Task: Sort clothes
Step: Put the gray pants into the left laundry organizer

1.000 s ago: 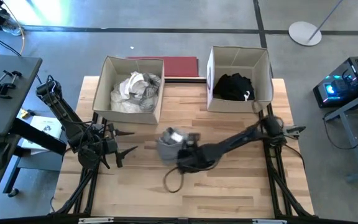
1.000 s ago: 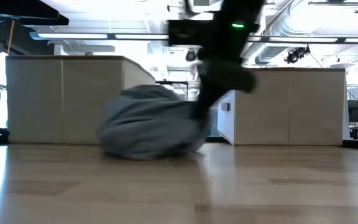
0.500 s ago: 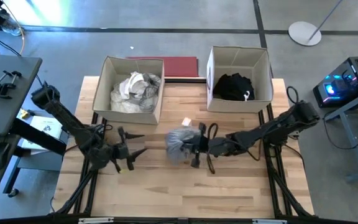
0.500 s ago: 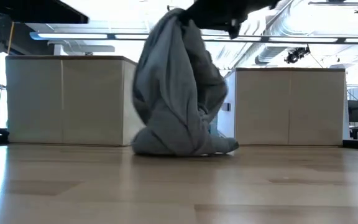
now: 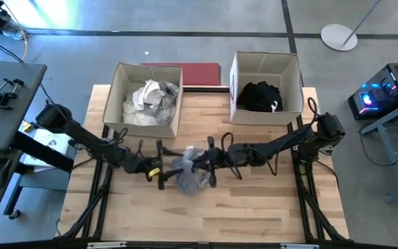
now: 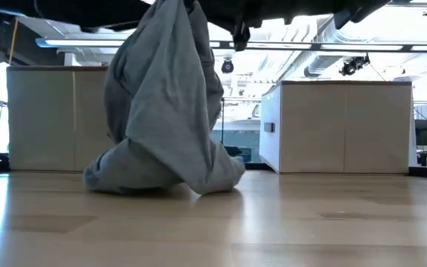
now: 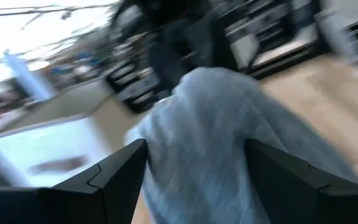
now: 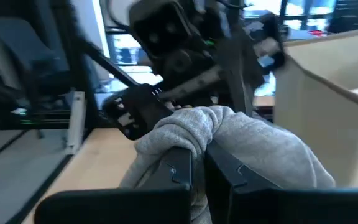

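Observation:
A light grey garment (image 5: 188,174) hangs near the middle of the table, and its lower end (image 6: 161,176) rests bunched on the wood. My right gripper (image 5: 209,162) comes in from the table's right and is shut on the garment's top. My left gripper (image 5: 162,170) comes in from the left and is open. In the left wrist view its two fingers (image 7: 114,180) stand on either side of the grey garment (image 7: 216,130). The left beige box (image 5: 116,93) holds white and light clothes (image 5: 149,98). The right beige box (image 5: 297,83) holds black clothes (image 5: 258,97). My right gripper pinches a bunched fold at the garment's top (image 8: 194,127) between its two fingers (image 8: 178,171), several layers thick. It comes nearly level from the table's right. The garment hangs slack below it with its lower end on the table. My left gripper: I cannot tell whether its open fingers touch the garment.
A flat dark red mat (image 5: 199,72) lies behind the boxes at the far edge. The two boxes stand along the table's far side. Bare wood (image 5: 206,214) lies toward the near edge. A desk with clamps (image 5: 5,90) stands off the table's left.
My right gripper has risen with the grey garment and drawn it up from a heap on the table, so that it hangs with only its lower end on the wood. My left gripper has moved toward the table's right, up to the garment.

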Motion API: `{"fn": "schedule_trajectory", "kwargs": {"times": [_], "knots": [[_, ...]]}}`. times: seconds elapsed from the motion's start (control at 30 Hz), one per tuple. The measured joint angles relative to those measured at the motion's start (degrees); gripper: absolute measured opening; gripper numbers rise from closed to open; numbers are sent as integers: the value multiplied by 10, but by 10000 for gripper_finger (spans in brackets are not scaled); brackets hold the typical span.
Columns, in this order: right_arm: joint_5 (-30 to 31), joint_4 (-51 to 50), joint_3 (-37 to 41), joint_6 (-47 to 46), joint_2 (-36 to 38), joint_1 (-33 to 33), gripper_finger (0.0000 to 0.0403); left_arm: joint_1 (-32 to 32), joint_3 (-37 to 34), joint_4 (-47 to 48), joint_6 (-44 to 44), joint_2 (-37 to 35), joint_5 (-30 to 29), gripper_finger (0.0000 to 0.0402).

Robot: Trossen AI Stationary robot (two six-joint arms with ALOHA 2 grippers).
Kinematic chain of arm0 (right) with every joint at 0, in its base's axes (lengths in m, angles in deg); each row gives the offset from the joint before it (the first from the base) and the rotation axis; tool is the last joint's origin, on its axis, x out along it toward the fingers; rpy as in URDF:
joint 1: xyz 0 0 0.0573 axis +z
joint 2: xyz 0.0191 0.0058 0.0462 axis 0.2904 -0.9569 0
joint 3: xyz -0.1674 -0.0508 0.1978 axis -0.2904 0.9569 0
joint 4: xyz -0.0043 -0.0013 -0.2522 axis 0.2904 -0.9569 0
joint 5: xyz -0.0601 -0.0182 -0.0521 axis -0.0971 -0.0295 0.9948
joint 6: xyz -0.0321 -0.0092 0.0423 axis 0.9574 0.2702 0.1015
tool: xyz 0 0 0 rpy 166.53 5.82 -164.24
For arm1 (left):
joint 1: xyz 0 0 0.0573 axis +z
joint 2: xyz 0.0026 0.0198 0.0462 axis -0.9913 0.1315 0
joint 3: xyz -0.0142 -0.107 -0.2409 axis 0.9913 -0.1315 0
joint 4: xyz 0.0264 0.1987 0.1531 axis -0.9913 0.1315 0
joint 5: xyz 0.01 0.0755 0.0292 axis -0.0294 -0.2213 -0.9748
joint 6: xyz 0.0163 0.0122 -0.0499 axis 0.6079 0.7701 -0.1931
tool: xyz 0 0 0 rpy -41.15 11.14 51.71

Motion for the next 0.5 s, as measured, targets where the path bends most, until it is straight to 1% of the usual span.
{"fn": "schedule_trajectory", "kwargs": {"times": [0.07, 0.1, 0.23, 0.37, 0.43, 0.5], "knots": [[-19, 12, 0, 0, -7, -1, 3, 25, 0, -17, -17, 15, 73, 266], [-24, 17, 0, 0, -11, -1, 3, 35, 0, -25, -27, 23, 92, 266], [-45, 16, -12, 1, -27, -1, 3, 66, 0, -58, -53, 54, 134, 266], [-51, 12, -27, 18, -41, -1, 3, 85, 7, -62, -68, 79, 211, 265], [-54, 12, -30, 25, -43, 0, 3, 91, 13, -63, -90, 89, 243, 255], [-54, 17, -30, 36, -43, 0, 9, 93, 13, -62, -103, 93, 253, 234]]}}
